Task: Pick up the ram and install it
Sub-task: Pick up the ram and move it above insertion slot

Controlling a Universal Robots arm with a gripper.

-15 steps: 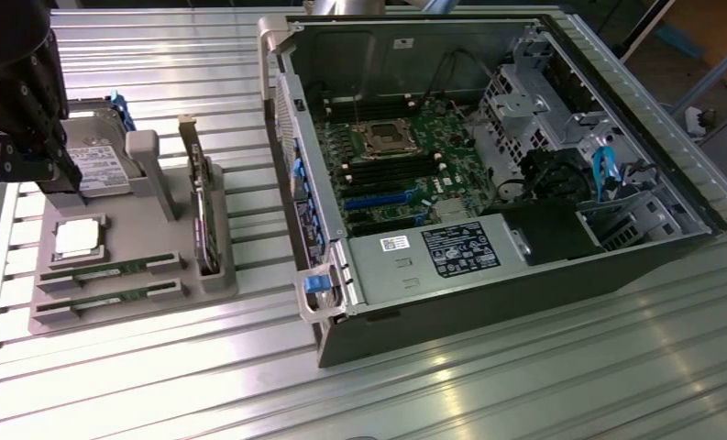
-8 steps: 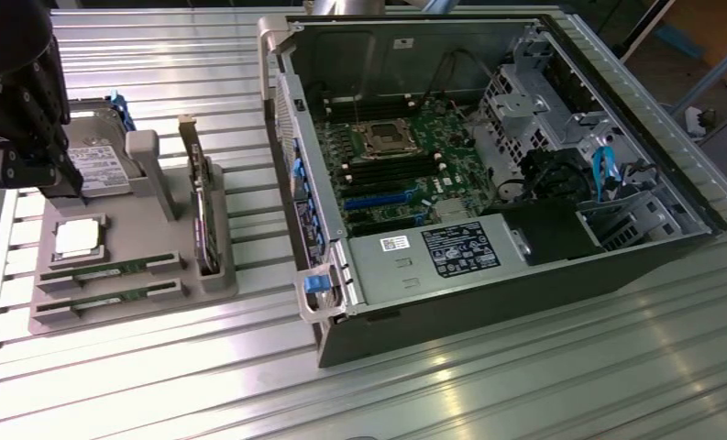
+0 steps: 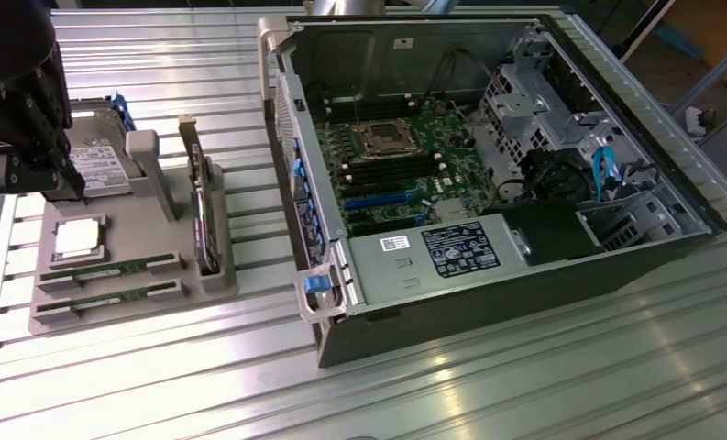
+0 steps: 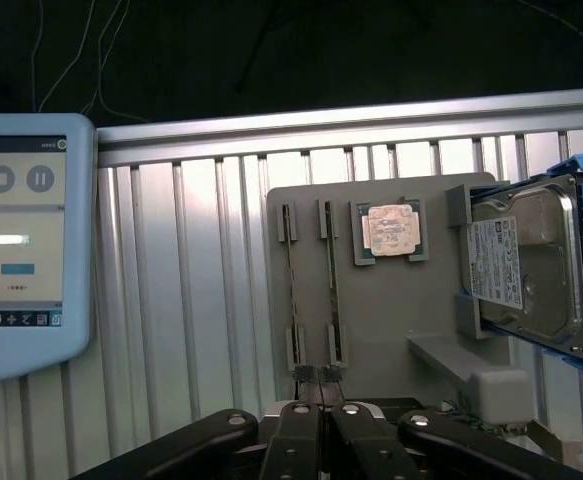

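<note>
The empty, clenched gripper (image 4: 320, 375) is cut off. The ram (image 4: 330, 282) and twin (image 4: 290, 282) are slotted in a tray (image 4: 391, 320) on the ribbed desk (image 4: 201, 300).

Hard drive (image 4: 526, 265) and processor (image 4: 388, 230) rest in grey holder (image 4: 391, 330).

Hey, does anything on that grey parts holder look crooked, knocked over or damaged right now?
Nothing stands out. The ram and its twin lie straight in their slots on the grey holder, the processor sits flat in its recess, and the hard drive and expansion card sit in their brackets.
</note>
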